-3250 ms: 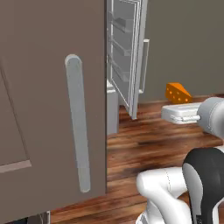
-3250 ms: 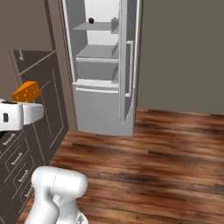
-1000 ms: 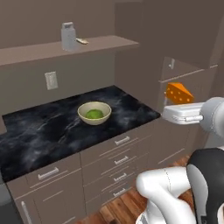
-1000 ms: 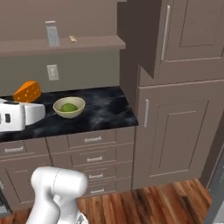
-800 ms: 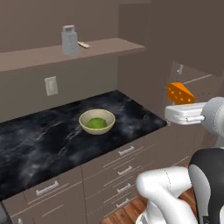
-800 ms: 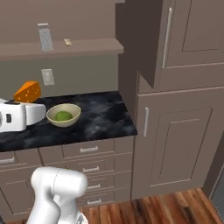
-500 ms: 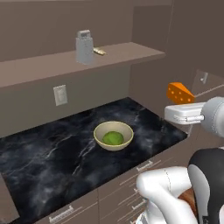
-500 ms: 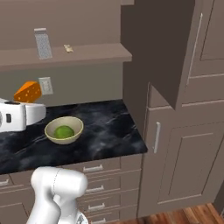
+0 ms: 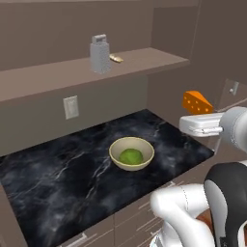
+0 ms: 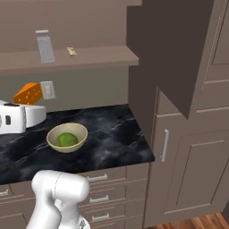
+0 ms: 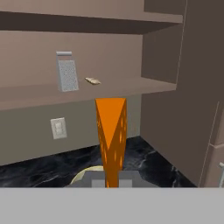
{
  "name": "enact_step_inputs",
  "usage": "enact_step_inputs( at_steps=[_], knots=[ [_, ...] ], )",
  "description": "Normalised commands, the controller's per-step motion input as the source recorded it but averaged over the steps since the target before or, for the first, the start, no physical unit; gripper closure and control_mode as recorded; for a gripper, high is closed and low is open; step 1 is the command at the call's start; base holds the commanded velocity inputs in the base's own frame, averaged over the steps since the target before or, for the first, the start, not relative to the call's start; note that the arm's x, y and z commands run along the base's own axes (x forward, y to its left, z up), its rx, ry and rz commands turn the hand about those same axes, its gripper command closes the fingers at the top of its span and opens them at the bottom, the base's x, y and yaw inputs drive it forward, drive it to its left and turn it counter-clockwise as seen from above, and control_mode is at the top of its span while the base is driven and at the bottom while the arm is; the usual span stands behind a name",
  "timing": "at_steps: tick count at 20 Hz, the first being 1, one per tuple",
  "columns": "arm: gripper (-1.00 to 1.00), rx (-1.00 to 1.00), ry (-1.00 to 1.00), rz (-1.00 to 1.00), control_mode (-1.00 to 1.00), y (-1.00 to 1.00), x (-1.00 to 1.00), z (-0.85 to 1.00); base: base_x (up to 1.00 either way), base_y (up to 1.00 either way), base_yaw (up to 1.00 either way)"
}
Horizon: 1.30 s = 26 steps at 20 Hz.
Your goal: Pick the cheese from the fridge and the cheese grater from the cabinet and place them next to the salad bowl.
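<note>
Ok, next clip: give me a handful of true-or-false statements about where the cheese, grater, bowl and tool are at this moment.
1. The tool is shut on the small orange cheese wedge. True.
2. The grey metal box grater stands upright on the long brown shelf board. True.
3. The cheese wedge lies on the black marble counter beside the bowl. False: it is held in the air, off the counter.
4. The round cream bowl holds a green mound of salad. True.
5. The grater sits on the counter next to the bowl. False: it is up on the shelf, beside a small tan scrap.
</note>
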Motion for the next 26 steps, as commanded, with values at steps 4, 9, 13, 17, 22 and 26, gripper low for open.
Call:
enact_step_inputs(
  at_steps=[4,9,13,17,22,26],
  knots=[
    [1.0,0.0,0.0,0.0,1.0,0.0,0.0,0.0,0.03,-0.01,0.15],
    [1.0,0.0,0.0,0.0,1.0,0.0,0.0,0.0,0.22,0.0,0.24],
    [1.0,0.0,0.0,0.0,1.0,0.0,0.0,0.0,0.5,-0.06,0.29],
    [1.0,0.0,0.0,0.0,1.0,0.0,0.0,0.0,0.33,-0.54,0.32],
    [1.0,0.0,0.0,0.0,1.0,0.0,0.0,0.0,0.32,-0.71,0.31],
    [1.0,0.0,0.0,0.0,1.0,0.0,0.0,0.0,0.34,-0.39,0.31]
  ],
)
